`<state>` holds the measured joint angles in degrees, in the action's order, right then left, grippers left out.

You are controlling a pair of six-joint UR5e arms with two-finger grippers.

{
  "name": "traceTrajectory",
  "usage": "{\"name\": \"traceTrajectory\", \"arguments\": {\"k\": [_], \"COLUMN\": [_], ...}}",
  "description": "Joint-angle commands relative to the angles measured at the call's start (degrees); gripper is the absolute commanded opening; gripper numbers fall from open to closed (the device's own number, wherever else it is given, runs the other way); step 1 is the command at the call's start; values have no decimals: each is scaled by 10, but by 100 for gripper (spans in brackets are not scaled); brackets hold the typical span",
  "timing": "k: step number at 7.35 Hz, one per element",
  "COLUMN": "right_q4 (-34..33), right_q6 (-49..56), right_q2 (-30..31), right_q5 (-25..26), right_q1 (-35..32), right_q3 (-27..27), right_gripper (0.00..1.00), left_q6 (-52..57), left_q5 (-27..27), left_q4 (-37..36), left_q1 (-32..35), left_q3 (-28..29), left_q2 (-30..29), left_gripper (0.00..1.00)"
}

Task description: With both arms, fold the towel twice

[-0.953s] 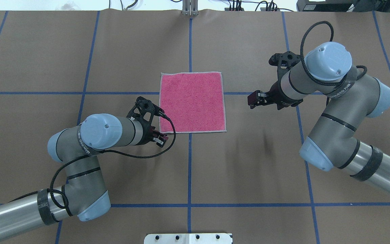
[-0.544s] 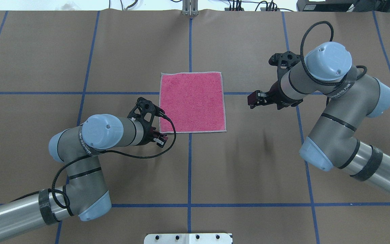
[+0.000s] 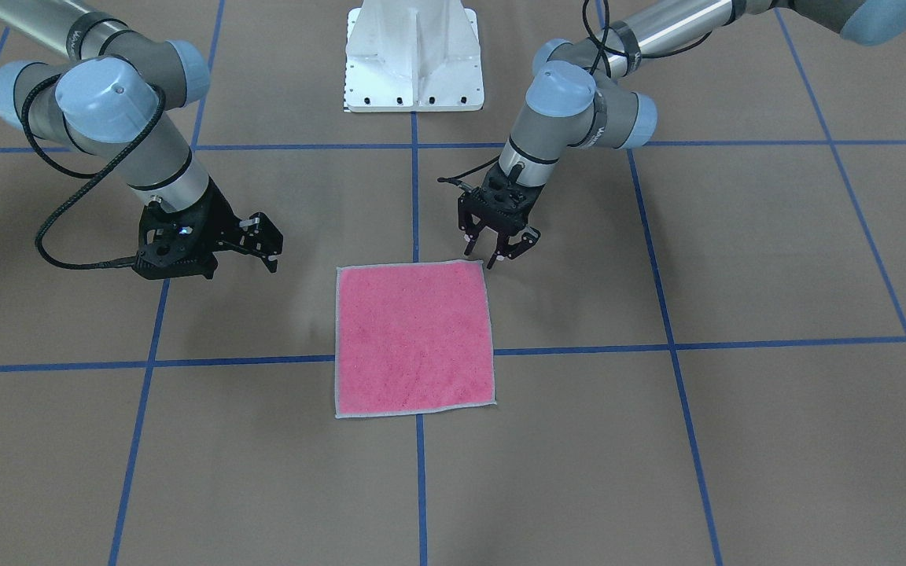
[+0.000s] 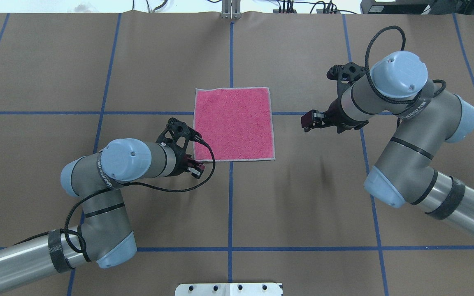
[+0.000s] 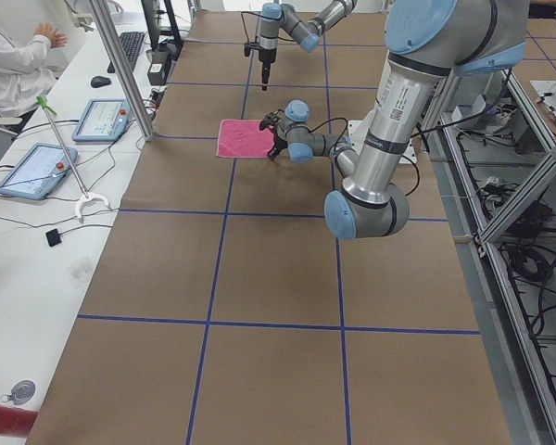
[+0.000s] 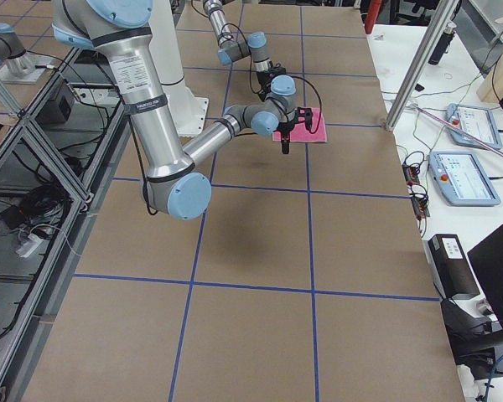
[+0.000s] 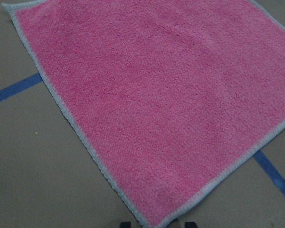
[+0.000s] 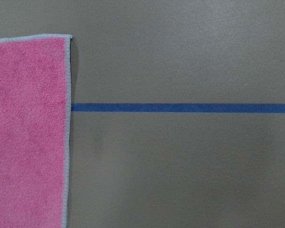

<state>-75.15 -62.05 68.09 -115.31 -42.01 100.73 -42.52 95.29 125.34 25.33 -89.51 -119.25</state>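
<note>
The towel [image 4: 233,124] lies flat and unfolded, pink side up, mid-table [image 4: 303,205], covering a crossing of the blue tape lines [image 4: 146,112]. The left gripper [image 3: 498,253] sits low at the towel's corner on the robot's side, jaws part open with the corner between them, fingertips just beside the grey border. Across the way the right gripper [image 4: 307,121] hangs over bare table, clear of the towel's edge, and its jaws look parted and empty, though my angle on them is poor.
</note>
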Motion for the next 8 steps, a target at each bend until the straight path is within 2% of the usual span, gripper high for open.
{"name": "traceTrajectory", "arguments": {"k": [1, 8], "right_q4": [0, -1], "right_q6": [0, 0], "right_q2": [-1, -1], "right_q5": [0, 0], "right_q1": [0, 0], "right_q3": [0, -1], "right_gripper": [99, 99], "left_q6": [1, 45], "left_q5": [-1, -5], "left_q4": [0, 0], "left_q1": [-1, 2], "left_q3": [1, 4], "left_q2": [0, -4], "left_gripper": [49, 49]}}
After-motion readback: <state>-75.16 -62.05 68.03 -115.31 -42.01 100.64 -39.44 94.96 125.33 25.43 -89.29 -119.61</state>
